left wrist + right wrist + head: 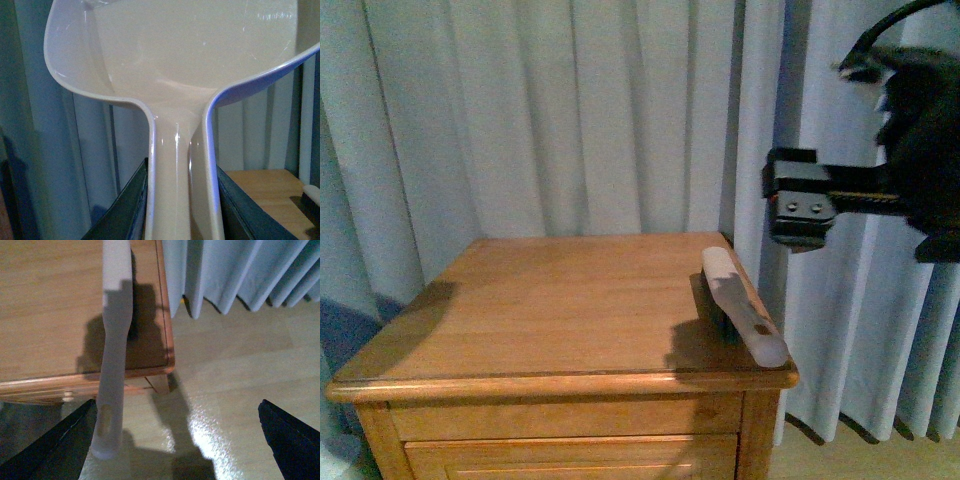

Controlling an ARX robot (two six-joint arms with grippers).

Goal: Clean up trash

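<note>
No crumpled white wad of trash shows in any view. My left gripper (182,200) is shut on the handle of a cream-white dustpan (190,55), whose scoop fills the left wrist view; this gripper is out of the front view. A white-handled brush (740,300) with dark bristles lies along the right edge of the wooden nightstand (550,300), its handle end sticking out past the front edge. My right gripper (800,205) is open and empty, above and right of the brush. In the right wrist view the brush handle (116,340) runs close beside one finger (70,440) of the open gripper (180,440).
Pale curtains (600,110) hang behind and to the right of the nightstand. A drawer front (570,415) shows below its top. Light wooden floor (235,370) lies right of the nightstand, with curtain hems (240,275) reaching it.
</note>
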